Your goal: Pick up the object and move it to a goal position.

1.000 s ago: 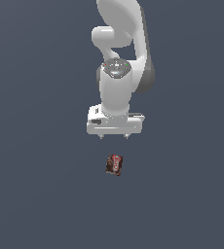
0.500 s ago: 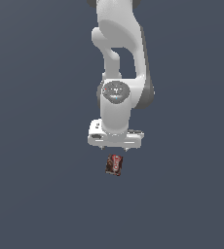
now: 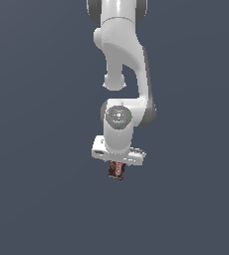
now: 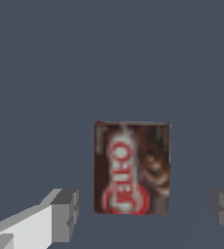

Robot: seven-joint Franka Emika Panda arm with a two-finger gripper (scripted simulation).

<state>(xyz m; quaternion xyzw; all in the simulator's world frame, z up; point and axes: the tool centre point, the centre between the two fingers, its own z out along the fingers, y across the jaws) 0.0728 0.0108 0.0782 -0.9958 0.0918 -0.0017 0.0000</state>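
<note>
The gripper (image 4: 143,209) is spread wide and holds nothing, with 1 grey fingertip (image 4: 65,214) on each side of the box (image 4: 132,168) and a clear gap between each fingertip and the box. In the exterior view the box (image 3: 116,170) lies on the plain grey floor directly under the white hand. To grasp well, I judge the hand should sink until the pads reach the box's mid-height, stay centred over it, then close evenly so neither pad shoves it sideways.
</note>
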